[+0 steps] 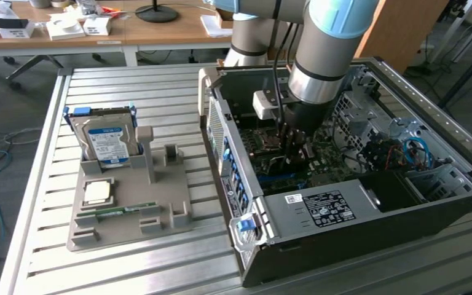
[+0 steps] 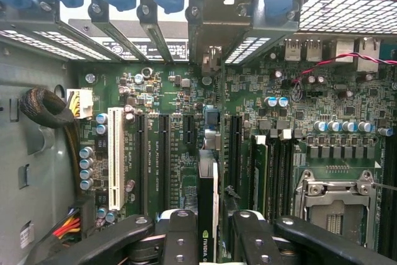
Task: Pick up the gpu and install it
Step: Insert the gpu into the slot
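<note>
The gpu [image 2: 208, 215], low in the wrist view's centre, is a thin matt black card with a pale metal end piece. The gripper [image 2: 208, 240] fingers [image 2: 180, 237] beside it are matt black plastic with small bolts. The motherboard [image 2: 180, 153] behind is glossy green with shiny metal capacitor tops. In the exterior view the computer case [image 1: 367, 209] at right is dull grey sheet metal, perforated in places. The slatted table [image 1: 96, 270] is brushed aluminium. The hard drive [image 1: 106, 144] at left is silvery metal with a glossy paper label, in a matt grey plastic holder [image 1: 129, 227].

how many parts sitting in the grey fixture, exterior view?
3: hard drive upright at the fixture's far end, CPU flat in front of it, memory stick lying nearest the camera. Posts may hide more.
</note>
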### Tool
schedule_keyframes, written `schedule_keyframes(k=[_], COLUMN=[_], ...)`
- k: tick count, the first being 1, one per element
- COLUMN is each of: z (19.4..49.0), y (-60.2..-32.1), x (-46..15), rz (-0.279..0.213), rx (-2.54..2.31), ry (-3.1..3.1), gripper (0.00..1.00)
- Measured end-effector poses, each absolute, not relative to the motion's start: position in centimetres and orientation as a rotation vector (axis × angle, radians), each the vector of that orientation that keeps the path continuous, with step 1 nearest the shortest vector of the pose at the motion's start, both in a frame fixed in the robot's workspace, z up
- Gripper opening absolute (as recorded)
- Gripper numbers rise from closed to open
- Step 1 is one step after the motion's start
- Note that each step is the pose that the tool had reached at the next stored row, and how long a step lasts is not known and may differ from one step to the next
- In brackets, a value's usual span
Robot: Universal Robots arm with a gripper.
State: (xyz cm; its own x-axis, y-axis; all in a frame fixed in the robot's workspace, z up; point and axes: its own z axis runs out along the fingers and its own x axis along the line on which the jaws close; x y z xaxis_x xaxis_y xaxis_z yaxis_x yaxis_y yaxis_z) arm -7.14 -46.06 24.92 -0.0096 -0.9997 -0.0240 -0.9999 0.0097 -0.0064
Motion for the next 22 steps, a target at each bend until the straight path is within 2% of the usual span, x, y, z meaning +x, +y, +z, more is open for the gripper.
schedule_keyframes(k=[1, 2, 9, 22], z=[24.9, 24.9, 25.6, 31.2], y=[-46.1, -46.1, -46.1, -46.1], x=[-7.1, -7.1, -7.1, -7.1], rz=[0.019, 0.019, 0.019, 0.020], rx=[-2.196, -2.196, -2.196, -2.195], ry=[2.217, 2.217, 2.217, 2.217], gripper=[0.27, 0.34, 0.34, 0.34])
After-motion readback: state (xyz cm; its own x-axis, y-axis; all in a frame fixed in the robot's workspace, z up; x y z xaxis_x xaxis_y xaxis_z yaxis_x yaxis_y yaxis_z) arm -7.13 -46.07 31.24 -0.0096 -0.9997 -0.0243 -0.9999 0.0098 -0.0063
